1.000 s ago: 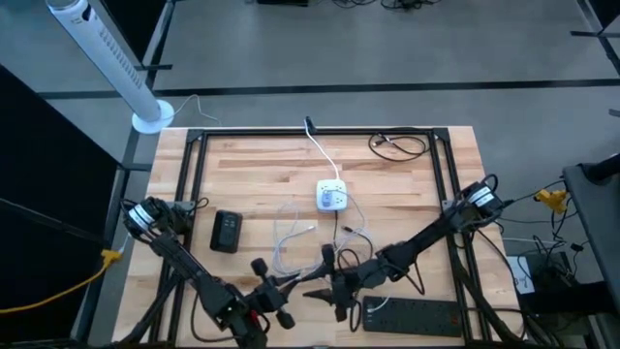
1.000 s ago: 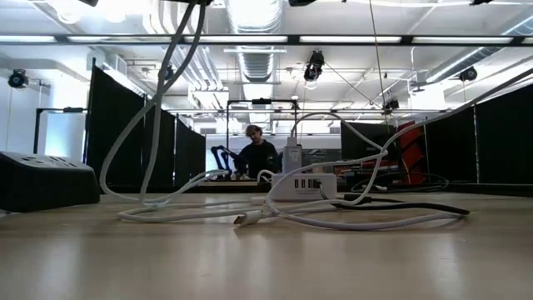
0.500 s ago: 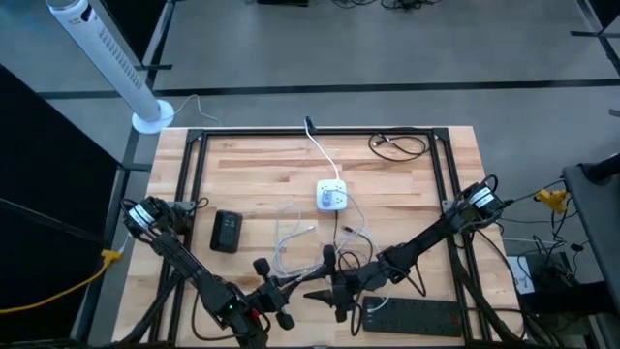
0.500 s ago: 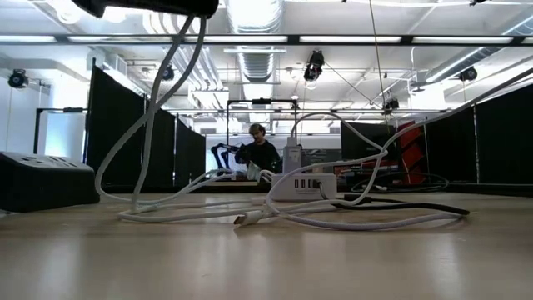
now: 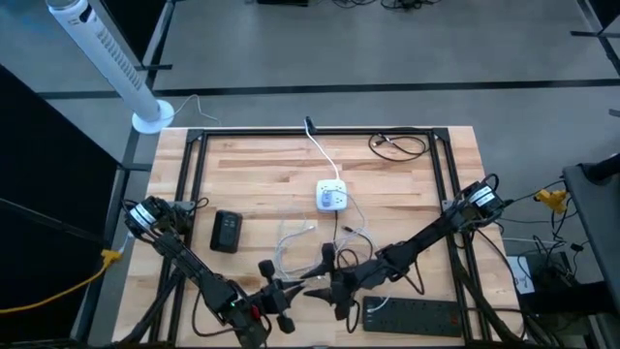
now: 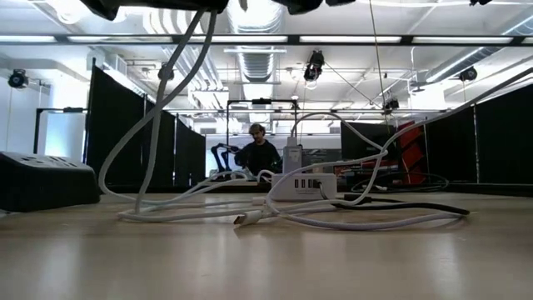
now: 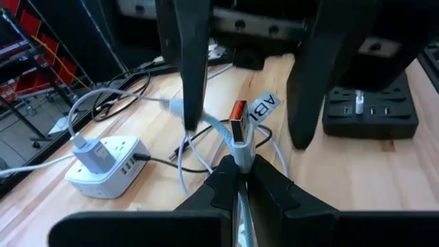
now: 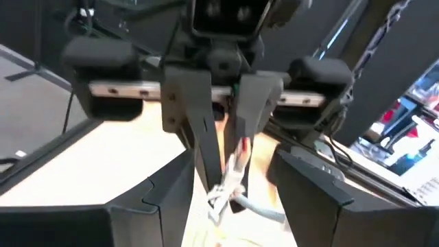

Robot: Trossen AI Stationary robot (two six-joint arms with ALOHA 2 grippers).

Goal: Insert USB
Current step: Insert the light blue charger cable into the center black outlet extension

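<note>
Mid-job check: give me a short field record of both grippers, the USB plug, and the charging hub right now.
left gripper: shut on the white USB cable just behind its plug, near the table's front edge
white USB cable plug: orange-tongued, raised off the table, pointing at the right gripper
right gripper: open, fingers either side of the plug, not gripping it
white charging hub: mid-table, plug not yet inserted
wooden table: loose white cable loops lying on it

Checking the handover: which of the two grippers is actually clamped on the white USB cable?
The left gripper: its fingers are shut on the white USB cable just behind the plug. The right gripper faces it with jaws open either side, holding nothing.
</note>
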